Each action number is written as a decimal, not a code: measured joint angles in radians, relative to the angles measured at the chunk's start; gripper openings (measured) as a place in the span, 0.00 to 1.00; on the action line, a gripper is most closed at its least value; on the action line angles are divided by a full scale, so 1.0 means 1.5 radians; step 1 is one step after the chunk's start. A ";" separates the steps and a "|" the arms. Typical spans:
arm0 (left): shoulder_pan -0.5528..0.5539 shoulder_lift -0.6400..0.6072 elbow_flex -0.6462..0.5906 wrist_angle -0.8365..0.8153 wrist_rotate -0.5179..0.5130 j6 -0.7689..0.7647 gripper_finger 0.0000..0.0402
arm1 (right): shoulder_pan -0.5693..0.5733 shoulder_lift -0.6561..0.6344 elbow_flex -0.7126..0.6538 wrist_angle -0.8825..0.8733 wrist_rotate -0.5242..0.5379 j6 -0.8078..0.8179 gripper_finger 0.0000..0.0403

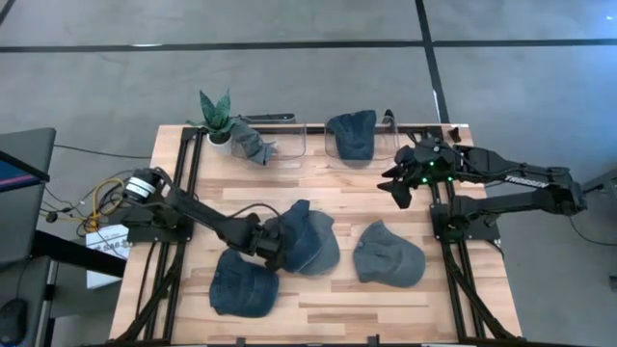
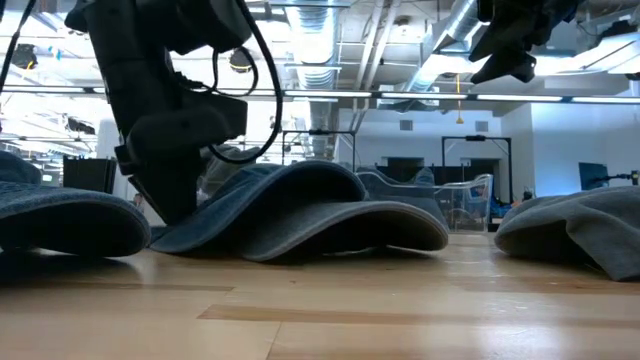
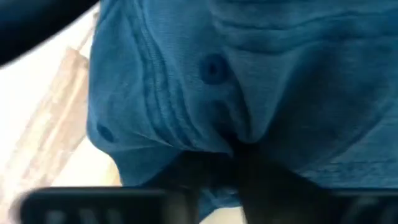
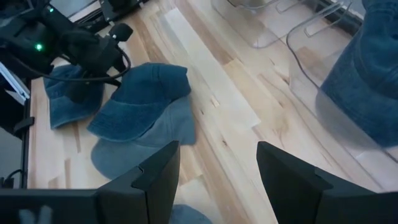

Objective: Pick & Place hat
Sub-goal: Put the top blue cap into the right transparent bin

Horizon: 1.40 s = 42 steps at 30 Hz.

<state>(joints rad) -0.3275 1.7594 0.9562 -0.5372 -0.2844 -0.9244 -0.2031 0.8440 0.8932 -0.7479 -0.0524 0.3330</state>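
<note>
A dark blue denim hat lies mid-table, seemingly overlapping a paler blue-grey hat. My left gripper is down on the dark hat's edge nearest the table's left side and is shut on it; in the left wrist view denim fills the picture. In the low view the hat rests on the table by its curved brim. My right gripper hangs open and empty above the table's far right, beside the clear bins. My left gripper comes from above, slanting in from the table's left, and pinches a fold of the dark hat's crown cloth between its two fingers. The cloth puckers where they meet. The hat lies on the table, not lifted.
Another denim hat lies near the front left and a grey-blue one to the front right. Two clear bins stand along the far edge, one with a grey cloth item, one holding a blue hat. A potted plant stands far left.
</note>
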 joint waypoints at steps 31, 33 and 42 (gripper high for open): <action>-0.042 -0.100 0.565 -0.301 -0.357 0.579 0.00 | -0.036 0.236 0.000 0.315 -0.238 -0.068 0.63; -0.052 -0.100 0.590 -0.300 -0.367 0.599 0.00 | -0.055 0.248 -0.006 0.355 -0.282 -0.072 0.63; -0.089 -0.101 0.649 -0.298 -0.407 0.639 0.00 | -0.139 0.319 -0.116 0.771 -0.460 -0.014 0.64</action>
<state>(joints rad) -0.4605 1.6077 1.9298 -0.9846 -0.8948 0.0338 -0.4119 1.3220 0.7192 0.4081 -0.7422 0.3117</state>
